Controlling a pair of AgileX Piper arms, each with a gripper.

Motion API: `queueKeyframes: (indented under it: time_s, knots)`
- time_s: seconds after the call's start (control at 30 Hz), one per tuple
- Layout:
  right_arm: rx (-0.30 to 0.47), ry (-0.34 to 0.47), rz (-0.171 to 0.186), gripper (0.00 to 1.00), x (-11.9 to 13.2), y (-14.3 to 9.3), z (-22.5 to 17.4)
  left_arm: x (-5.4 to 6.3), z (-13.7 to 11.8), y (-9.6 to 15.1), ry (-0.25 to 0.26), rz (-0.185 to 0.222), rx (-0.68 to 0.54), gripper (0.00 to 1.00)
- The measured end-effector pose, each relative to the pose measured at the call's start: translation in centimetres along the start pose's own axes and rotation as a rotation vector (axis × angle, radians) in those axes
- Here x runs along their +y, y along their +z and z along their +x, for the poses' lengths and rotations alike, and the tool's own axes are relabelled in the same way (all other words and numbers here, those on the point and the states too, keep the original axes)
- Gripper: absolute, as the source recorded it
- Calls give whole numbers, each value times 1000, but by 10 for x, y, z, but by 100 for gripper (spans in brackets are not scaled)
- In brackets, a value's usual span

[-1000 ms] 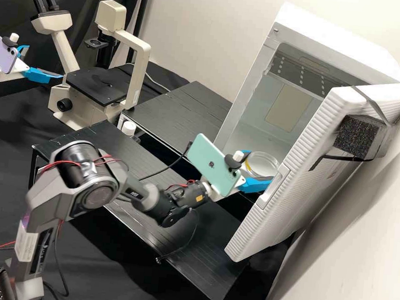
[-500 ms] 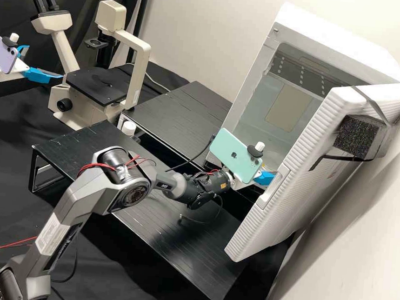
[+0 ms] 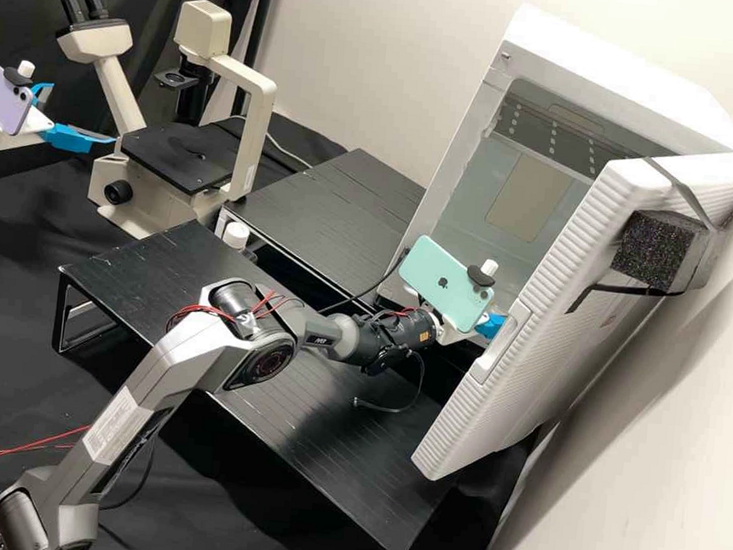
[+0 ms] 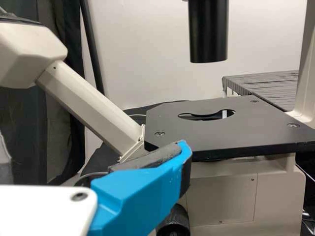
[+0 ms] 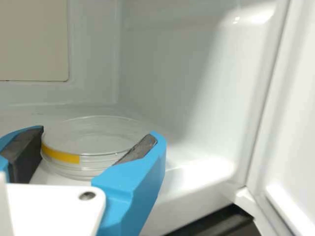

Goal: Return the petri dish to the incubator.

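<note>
High view as a clock face: the white incubator (image 3: 452, 171) stands at 2 o'clock, its door (image 3: 533, 324) swung open at 3 o'clock, with a dark foam block (image 3: 655, 249) strapped to it; the microscope (image 3: 255, 128) is towards 10 o'clock, and two black stands (image 3: 329, 212) cross the middle. The right arm comes in from 8 o'clock, its gripper (image 3: 489, 324) at the incubator's mouth; the petri dish (image 5: 93, 142), clear with a yellow band (image 5: 61, 156), is inside the incubator, clamped between that gripper's two blue fingers. The left gripper (image 3: 83, 113) is at 10 o'clock, near the microscope's black stage (image 4: 197, 132), its jaws apart. A green phone (image 3: 446, 291) covers much of the right gripper, and the door edge covers its tips; one finger pad (image 5: 142, 147) overlaps the dish's rim; whether the dish touches the incubator floor (image 5: 172, 206) I cannot tell; the left arm is cut off at 10 o'clock. The open door is the close edge beside the right gripper; the floor runs on between the dish and the incubator's side wall (image 5: 167, 73).
</note>
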Motion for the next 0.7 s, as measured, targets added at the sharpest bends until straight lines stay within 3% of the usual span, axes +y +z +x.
queueKeyframes:
  time_s: [0.7]
  knots:
    - [15,-26,18,0,-10,-6,12,0,0,0,0,0,0,100]
